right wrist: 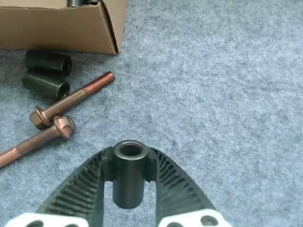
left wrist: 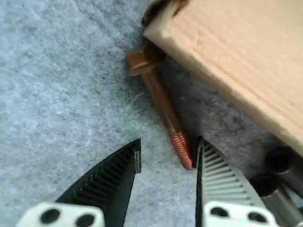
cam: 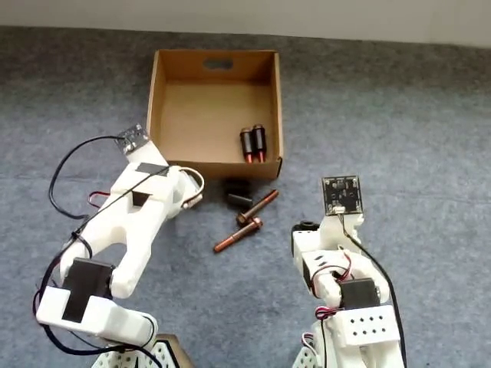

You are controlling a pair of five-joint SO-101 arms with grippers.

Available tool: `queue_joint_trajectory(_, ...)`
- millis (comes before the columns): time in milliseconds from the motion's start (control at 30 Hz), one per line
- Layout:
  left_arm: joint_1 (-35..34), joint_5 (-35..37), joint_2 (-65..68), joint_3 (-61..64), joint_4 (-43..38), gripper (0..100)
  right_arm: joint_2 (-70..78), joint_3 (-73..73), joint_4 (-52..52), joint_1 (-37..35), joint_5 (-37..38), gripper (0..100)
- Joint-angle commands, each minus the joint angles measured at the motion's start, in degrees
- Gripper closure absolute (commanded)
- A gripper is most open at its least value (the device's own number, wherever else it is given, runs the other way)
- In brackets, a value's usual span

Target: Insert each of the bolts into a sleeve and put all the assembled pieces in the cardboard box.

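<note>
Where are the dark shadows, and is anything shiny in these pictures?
Left wrist view: a dark shadow sits under the edge of the brown cardboard box, and the copper-coloured threaded bolt glints at its threads. Right wrist view: the black cylindrical sleeve has a pale shine on its rim. High view: even light, only faint shadows on the grey carpet.

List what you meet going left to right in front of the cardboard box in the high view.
Open white left gripper → long copper hex-head bolt nearest the arms → black cylindrical sleeve held in the right gripper.
</note>
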Motion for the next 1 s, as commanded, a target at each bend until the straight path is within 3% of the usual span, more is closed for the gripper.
queue_joint_trajectory(0,-0.4,-1.8,-0.7,-0.2,4.2,81,-0.8,-0.3,-0.8,0.0,-0.2,99.1)
queue_joint_trajectory(267,-0.4,-1.5,-0.7,-0.4,2.7,81,-0.8,-0.3,-0.8,0.0,-0.2,99.1)
queue_joint_trajectory(467,-0.9,-1.7,-0.1,0.1,-0.3,100,-0.8,-0.3,-0.8,0.0,-0.2,99.1)
queue_joint_trajectory(733,-1.0,-2.1,-0.3,0.1,11.0,97,-0.8,-0.3,-1.0,0.1,-0.2,99.1)
queue_joint_trajectory(967,-0.7,-13.9,-0.7,0.1,21.0,99,-0.8,-0.3,-1.0,0.1,-0.2,99.1)
